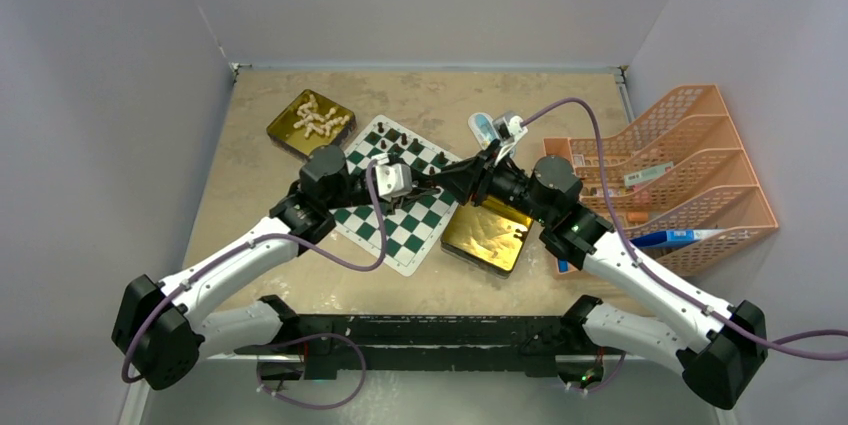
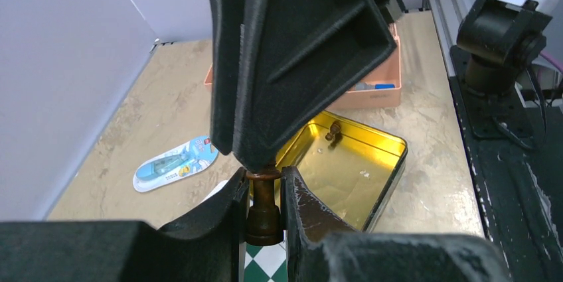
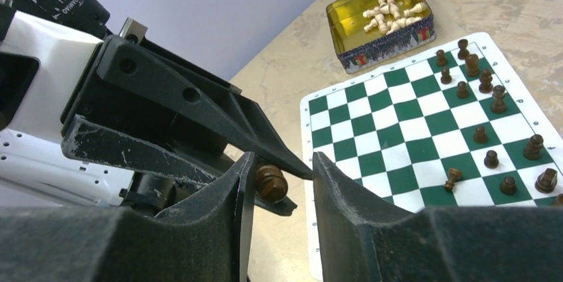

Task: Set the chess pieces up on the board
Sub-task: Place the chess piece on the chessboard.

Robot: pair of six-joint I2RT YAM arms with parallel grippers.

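In left fingers (image 2: 226, 223), chess piece (image 2: 263, 212), head outward

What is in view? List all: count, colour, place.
chessboard: one, green and white, table centre.
dark chess pieces: about a dozen, dark brown, one side of the chessboard.
cream chess pieces: heap, cream, in far tin.
far tin: one, gold, left of the chessboard.
near tin: one, gold, right of the chessboard, holding one dark piece.
file tray: one, orange, table's right.
blister pack: one, blue-white, beyond the chessboard.
left gripper: black fingers shut on one dark brown piece.
right gripper: black fingers open around that piece.
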